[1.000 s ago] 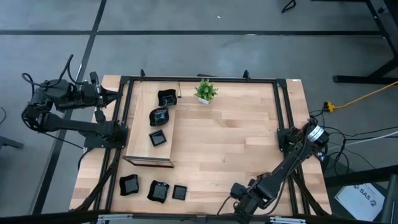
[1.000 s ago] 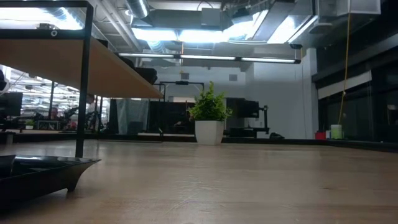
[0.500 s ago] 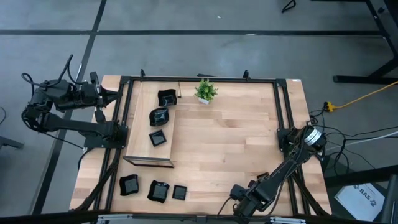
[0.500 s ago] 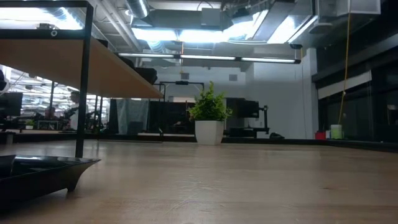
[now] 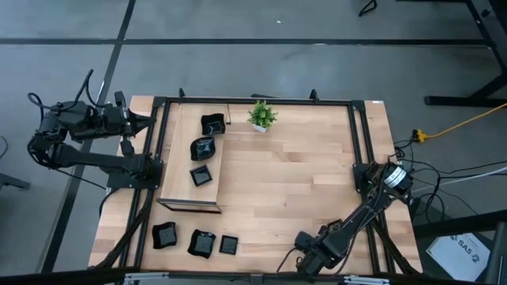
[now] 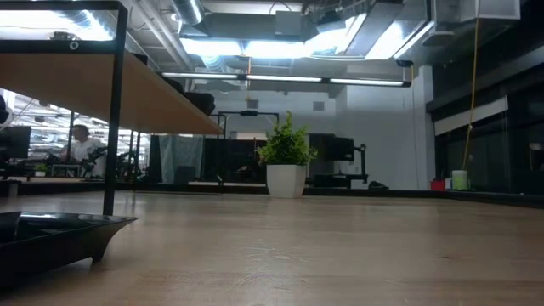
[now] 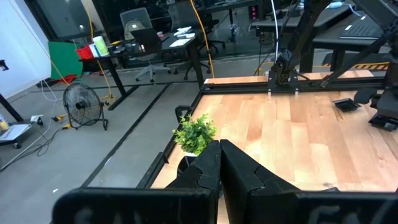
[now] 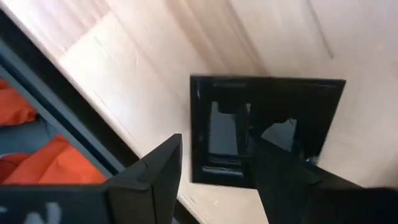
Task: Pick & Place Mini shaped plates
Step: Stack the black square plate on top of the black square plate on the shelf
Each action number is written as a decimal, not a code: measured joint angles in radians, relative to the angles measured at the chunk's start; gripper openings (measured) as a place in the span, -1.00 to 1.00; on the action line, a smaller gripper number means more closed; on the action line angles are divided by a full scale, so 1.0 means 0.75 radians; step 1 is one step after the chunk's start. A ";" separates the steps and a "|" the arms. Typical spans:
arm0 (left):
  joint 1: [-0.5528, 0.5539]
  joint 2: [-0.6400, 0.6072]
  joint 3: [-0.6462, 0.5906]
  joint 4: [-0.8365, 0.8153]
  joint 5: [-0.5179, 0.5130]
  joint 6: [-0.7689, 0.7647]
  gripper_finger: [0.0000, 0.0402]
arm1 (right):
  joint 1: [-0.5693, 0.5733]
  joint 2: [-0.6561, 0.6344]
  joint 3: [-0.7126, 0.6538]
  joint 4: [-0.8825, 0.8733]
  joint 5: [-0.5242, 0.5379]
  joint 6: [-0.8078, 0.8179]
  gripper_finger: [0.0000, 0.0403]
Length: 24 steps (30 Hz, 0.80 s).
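Black square plate [image 8: 267, 130] below open right end effector [image 8: 214, 171].

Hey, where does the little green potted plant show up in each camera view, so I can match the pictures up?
High view: the potted plant stands at the table's far edge, just right of the raised wooden shelf.
Low view: the plant stands centre frame, at the far end of the tabletop.
Left wrist view: the plant shows just beyond the left end effector.
Right wrist view: not in it.
Shared landmark: the light wooden tabletop.
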 joint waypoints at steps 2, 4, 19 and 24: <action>0.000 0.000 0.000 0.000 0.001 0.000 -0.98 | -0.008 0.000 0.000 0.001 0.001 0.000 -0.09; 0.000 0.000 0.000 0.000 0.000 0.000 -0.98 | -0.014 0.000 0.000 -0.004 0.003 -0.005 -0.09; 0.000 0.000 0.000 0.000 0.000 0.000 -0.98 | -0.021 0.000 0.001 -0.047 0.003 -0.063 -0.81; 0.000 0.000 0.000 0.000 0.000 0.000 -0.98 | -0.042 -0.003 0.002 -0.049 -0.002 -0.160 -0.94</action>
